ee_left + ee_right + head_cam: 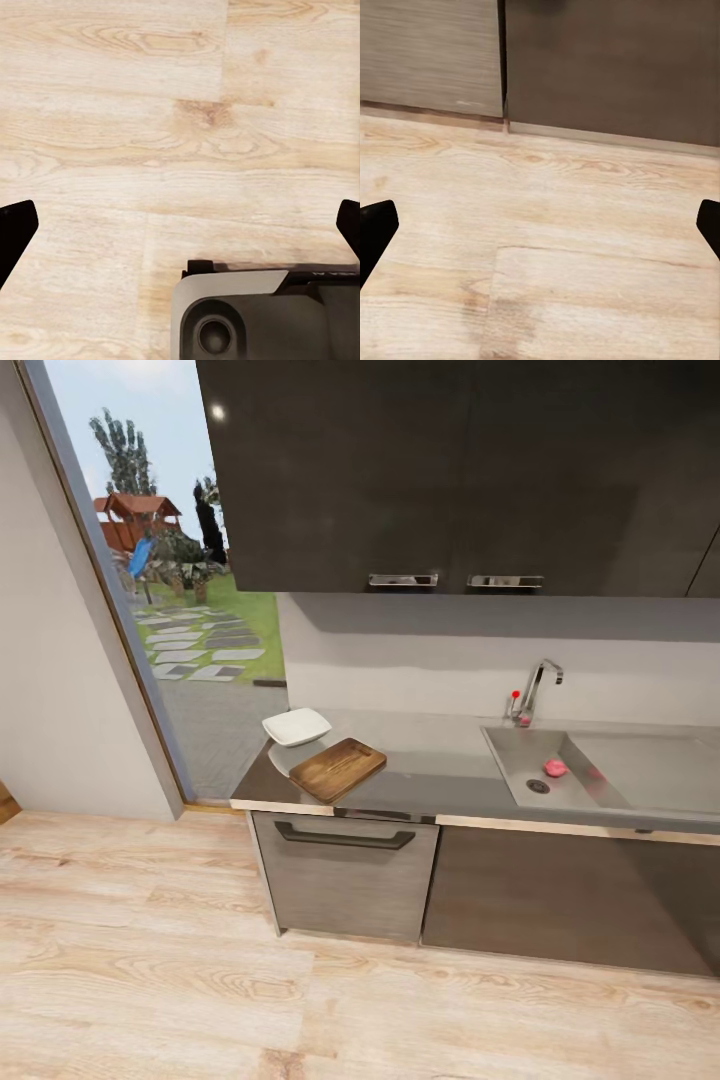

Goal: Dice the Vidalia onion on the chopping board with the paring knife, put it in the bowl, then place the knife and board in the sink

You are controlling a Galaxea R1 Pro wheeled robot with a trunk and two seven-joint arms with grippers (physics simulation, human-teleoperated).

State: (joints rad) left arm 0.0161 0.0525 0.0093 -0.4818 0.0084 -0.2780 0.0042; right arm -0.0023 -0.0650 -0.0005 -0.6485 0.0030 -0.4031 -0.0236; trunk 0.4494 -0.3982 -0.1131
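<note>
Nearest lies the pale wooden floor (150, 960). The left pincer (180, 225) hangs over it with its dark fingertips (15, 229) at opposite edges of the left wrist view, spread wide and holding nothing; part of the robot's grey base (262, 315) shows beneath. The right pincer (540, 225) is equally wide and empty above the floor, facing the dark cabinet fronts (607, 67).

Beyond the floor stands the surface (440, 775), glossy grey. Taking the sink (520, 775) as landmark: the Vidalia onion (555, 767) sits inside its basin, just beside the round drain (538, 786) and on the far side of it, a small pink lump too rounded to show any heading. The draining board (650, 765) runs off the picture's right edge, cut off. The tap (535, 690) with its red knob (516, 695) rises behind the basin.

Well to the left of the sink lies the chopping board (338, 769), its long axis running diagonally, near-left to far-right. The bowl (296, 726) sits just beyond it, farther from the sink. The paring knife cannot be made out.

Farthest, dark wall cabinets (450, 470) hang above, and a window (170, 560) opens left.
</note>
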